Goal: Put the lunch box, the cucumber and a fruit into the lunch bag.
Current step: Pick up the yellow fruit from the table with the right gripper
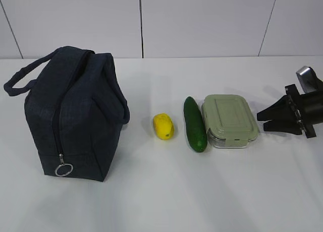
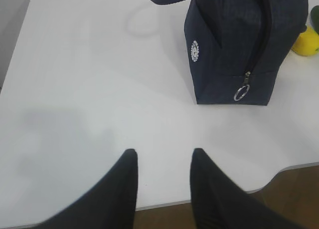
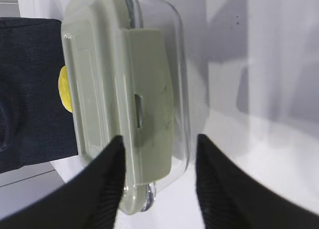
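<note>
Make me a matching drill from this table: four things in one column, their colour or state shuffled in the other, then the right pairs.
Things:
1. lunch bag
2. lemon
3. cucumber
4. lunch box

Descriptions:
A. clear, with a pale green lid clipped on
B. dark navy, standing upright, unzipped
C. dark green, lying beside the lunch box
D. bright yellow, lying between bag and cucumber

Pairs: 1-B, 2-D, 3-C, 4-A

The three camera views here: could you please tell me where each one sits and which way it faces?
Exterior view: in front of the table, slanting down at lunch bag, lemon, cucumber, lunch box; right gripper shows.
Left wrist view: on the left arm, facing the bag's zipper end; left gripper shows.
Right wrist view: on the right arm, facing the lunch box's clip end.
All share the bag and lemon.
</note>
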`<state>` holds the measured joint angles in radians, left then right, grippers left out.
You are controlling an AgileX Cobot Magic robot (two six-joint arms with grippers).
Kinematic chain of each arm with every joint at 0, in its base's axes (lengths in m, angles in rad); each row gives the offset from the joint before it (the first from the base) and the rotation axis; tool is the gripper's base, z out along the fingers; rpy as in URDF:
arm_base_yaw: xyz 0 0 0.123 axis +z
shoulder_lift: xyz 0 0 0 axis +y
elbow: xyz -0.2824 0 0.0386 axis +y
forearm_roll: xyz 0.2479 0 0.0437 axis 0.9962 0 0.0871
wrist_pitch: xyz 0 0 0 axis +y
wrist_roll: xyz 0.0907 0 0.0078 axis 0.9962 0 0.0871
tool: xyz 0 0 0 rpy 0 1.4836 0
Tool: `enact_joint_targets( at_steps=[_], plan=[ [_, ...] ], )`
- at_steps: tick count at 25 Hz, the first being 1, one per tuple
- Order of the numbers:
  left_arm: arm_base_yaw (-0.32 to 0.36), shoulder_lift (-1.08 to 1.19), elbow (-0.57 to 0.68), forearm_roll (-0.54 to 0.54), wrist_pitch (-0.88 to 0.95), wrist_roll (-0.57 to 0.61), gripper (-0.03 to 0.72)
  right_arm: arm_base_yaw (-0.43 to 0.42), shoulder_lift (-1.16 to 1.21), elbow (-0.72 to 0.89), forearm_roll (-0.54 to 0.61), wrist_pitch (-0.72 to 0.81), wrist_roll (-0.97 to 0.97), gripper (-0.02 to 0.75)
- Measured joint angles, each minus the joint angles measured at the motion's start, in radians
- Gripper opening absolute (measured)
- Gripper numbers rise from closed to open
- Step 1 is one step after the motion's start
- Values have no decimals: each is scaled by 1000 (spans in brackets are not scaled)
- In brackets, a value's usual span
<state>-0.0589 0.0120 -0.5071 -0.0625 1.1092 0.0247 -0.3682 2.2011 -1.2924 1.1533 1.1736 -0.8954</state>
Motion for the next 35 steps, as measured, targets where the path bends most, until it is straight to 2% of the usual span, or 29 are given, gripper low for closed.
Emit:
enact_joint_targets(
  at_steps=[3, 7, 22, 35],
  plan=[
    [0, 0, 0, 0, 0, 0, 238, 0, 0, 0, 5, 0, 0, 434],
    [0, 0, 0, 0, 0, 0, 238, 0, 0, -22, 24, 0, -11, 497],
    [0, 0, 0, -1, 0, 0, 238, 36, 0, -59, 32, 0, -126, 506],
    [0, 0, 0, -1, 0, 0, 239, 102, 62, -161, -54, 0, -94, 506]
  ],
)
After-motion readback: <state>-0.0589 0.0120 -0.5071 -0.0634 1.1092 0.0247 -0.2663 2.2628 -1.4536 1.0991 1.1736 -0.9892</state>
